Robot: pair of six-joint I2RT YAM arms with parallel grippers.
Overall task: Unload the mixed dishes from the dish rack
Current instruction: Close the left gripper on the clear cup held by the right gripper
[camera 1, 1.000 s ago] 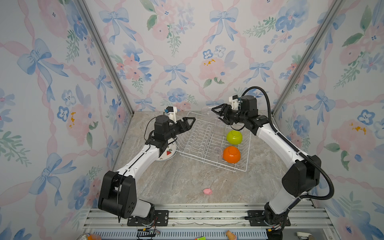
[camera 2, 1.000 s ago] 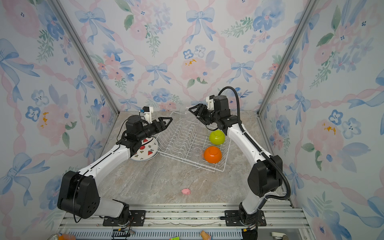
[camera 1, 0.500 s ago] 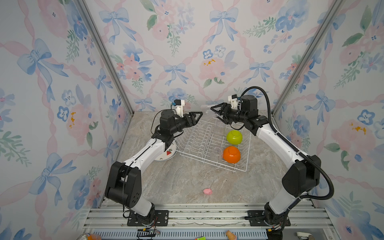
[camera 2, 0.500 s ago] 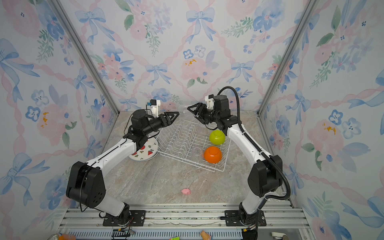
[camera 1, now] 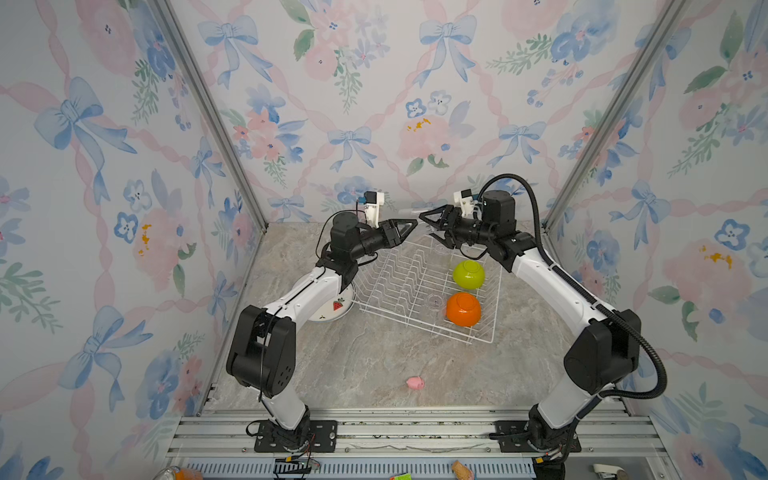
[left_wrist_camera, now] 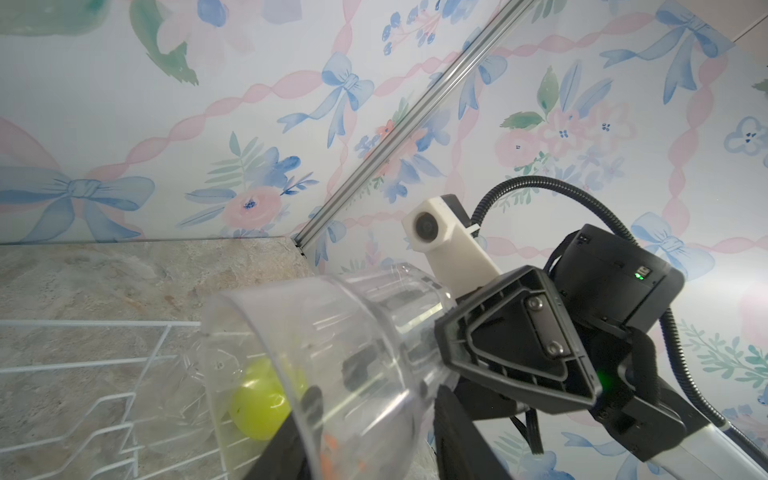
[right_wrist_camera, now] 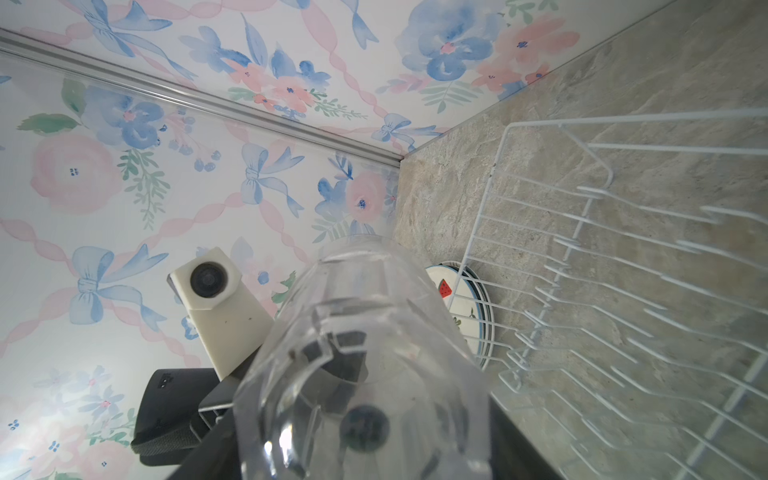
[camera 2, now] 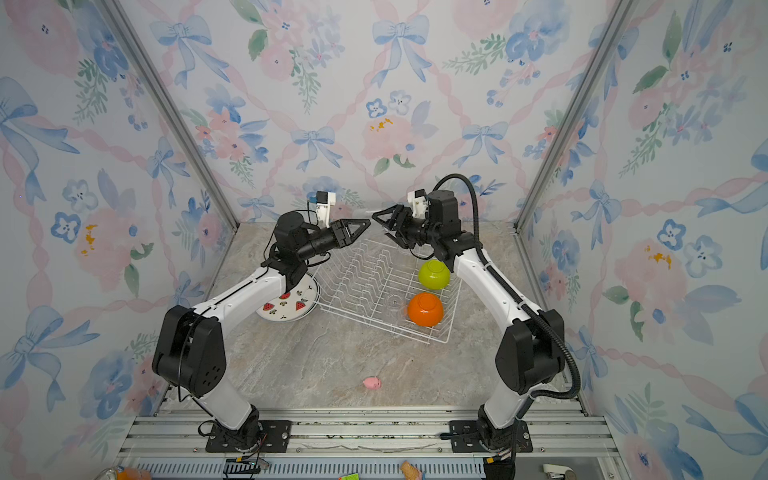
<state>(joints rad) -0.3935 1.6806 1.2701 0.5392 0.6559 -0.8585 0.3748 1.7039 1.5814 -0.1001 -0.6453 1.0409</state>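
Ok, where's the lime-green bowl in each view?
Both top views: lime-green bowl in the dish rack, right side, behind the orange bowl.
Left wrist: seen through the clear glass, beside rack wires.
Right wrist: not in view.
Shared landmark: the dish rack, in all four.

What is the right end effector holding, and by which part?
A clear glass, gripped by the right end effector at its base end. Its rim faces the left end effector, whose grip cannot be told.
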